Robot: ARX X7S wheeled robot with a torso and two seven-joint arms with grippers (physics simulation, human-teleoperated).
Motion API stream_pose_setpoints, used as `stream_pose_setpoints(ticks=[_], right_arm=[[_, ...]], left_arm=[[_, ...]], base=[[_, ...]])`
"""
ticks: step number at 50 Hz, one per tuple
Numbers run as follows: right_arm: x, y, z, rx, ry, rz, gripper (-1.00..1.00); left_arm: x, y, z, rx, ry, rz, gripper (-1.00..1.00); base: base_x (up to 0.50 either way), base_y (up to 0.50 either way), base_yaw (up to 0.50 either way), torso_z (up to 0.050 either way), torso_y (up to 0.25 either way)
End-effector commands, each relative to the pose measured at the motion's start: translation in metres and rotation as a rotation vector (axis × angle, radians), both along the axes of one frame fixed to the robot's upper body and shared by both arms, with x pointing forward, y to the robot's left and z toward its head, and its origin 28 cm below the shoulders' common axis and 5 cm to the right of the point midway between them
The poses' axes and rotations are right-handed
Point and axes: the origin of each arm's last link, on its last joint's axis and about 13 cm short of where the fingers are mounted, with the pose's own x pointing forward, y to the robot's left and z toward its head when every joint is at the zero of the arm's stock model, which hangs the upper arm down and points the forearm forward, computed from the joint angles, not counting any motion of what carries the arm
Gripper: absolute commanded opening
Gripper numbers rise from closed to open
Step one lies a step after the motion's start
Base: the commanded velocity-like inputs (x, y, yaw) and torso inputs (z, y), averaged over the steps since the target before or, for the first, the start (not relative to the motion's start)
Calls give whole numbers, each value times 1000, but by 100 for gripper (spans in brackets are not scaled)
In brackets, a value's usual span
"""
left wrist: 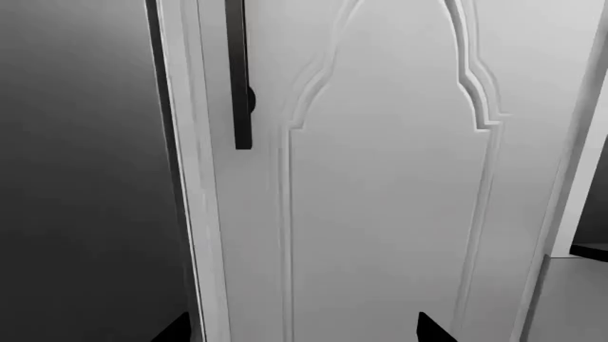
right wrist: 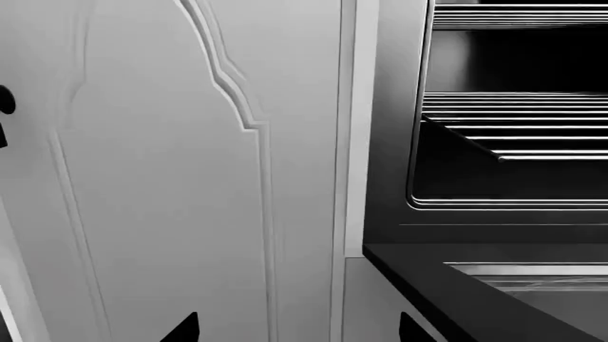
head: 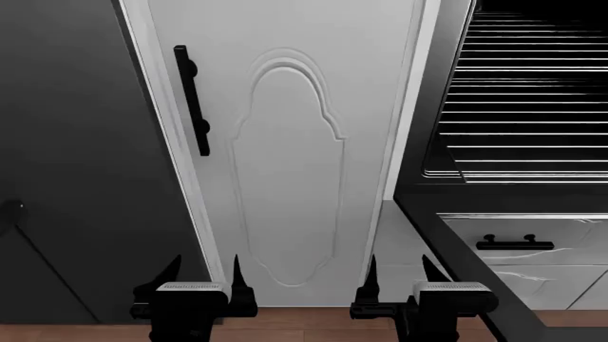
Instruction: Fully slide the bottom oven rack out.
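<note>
The black oven (head: 446,85) stands at the right with its door (head: 446,235) folded down and open. Inside, the bottom oven rack (head: 532,146) of shiny wire bars lies within the cavity; it also shows in the right wrist view (right wrist: 532,135), below a second wire rack (right wrist: 513,18). My left gripper (head: 204,274) and right gripper (head: 399,274) are both open and empty, low in front of a white panelled cabinet door (head: 285,164), left of the oven. Each wrist view shows only two dark fingertips, for the left gripper (left wrist: 302,328) and the right gripper (right wrist: 296,328).
The cabinet door has a black vertical handle (head: 193,100). A dark grey panel (head: 67,164) fills the left. The open oven door's black edge juts out close to my right gripper. A white drawer with a black handle (head: 513,244) shows at lower right. Wooden floor (head: 304,324) lies below.
</note>
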Motion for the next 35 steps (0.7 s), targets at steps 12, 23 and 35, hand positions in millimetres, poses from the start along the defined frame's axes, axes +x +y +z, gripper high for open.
stream_pose_setpoints(ticks=[12,23,35], right_arm=[[-1,1,1,-27,-7,1,100],[-1,1,45,-5,-40,19,100],[-10,-4,127,6,-50,38,100]], left_arm=[[-2,1,1,-3,-9,14,100],[-2,3,37,-40,79,56,100],[-12,13,159,-86,69,-22,100]], base=[[0,0,0,4,0],[0,0,0,50,0],[0,0,0,50,0]])
